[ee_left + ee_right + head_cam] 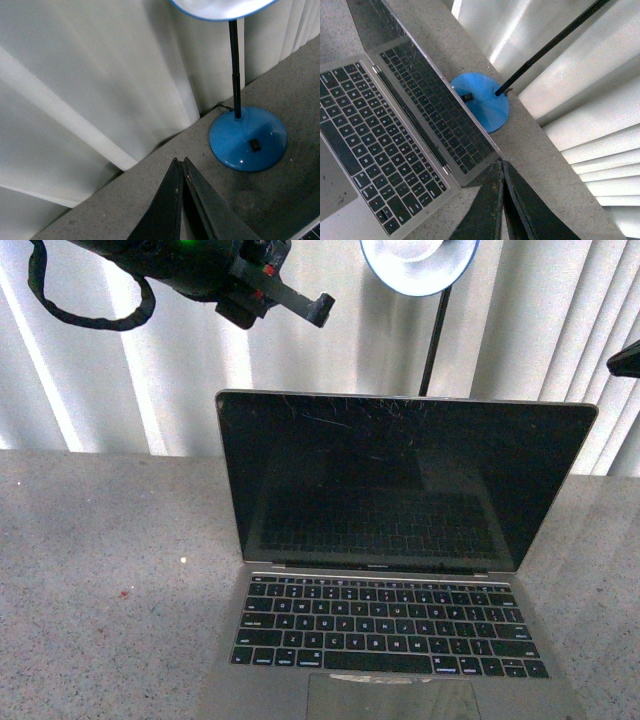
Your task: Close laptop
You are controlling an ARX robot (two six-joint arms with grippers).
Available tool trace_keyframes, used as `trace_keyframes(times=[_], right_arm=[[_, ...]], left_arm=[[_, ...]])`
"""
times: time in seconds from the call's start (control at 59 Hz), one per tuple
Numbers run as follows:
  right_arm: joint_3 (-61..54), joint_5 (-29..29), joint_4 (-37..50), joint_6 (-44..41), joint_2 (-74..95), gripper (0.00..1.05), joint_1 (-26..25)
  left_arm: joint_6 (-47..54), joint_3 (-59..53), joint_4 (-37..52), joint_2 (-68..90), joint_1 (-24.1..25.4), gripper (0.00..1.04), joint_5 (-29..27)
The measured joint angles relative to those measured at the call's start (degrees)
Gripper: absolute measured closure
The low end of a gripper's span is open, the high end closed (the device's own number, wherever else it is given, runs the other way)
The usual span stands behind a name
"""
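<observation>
The laptop [395, 565] stood open in the middle of the grey speckled surface [100, 570], its lid nearly upright and its front edge cut off by the bottom of the front view. A wide bare stretch of surface lay to its left, a narrower strip to its right. Behind it the surface ended at white vertical blinds [120, 390]. A blue desk lamp [482, 102] had its base just behind the lid toward the right rear corner, its black stem rising past the lid's top edge.

The body was silver-grey. The black glossy screen [400, 480] was scratched along the top and mirrored the black keys [385, 625]. The trackpad [395, 698] had a scuffed strip at its upper edge.

My left hand [181, 162] hung high above the lid's left corner, apart from it, fingers pressed together on nothing. My right hand [501, 164], closed and empty too, hovered off the lid's right corner.
</observation>
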Motion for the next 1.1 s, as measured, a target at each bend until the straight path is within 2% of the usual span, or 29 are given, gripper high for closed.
trace_keyframes(times=[0.492, 0.78, 1.102], right_arm=[[9.40, 1.22, -6.27, -9.35, 6.91, 1.02, 3.76], [9.57, 2.05, -5.81, -12.72, 9.20, 1.02, 5.03], [13.22, 2.14, -7.37, -12.50, 11.87, 1.02, 7.52]], left_arm=[[1.33, 8.28, -11.85, 7.30, 1.86, 1.01, -4.57], [1.79, 8.17, -13.97, 6.62, 2.56, 1.01, 1.09], [6.40, 7.87, -17.62, 5.60, 2.75, 1.01, 3.17]])
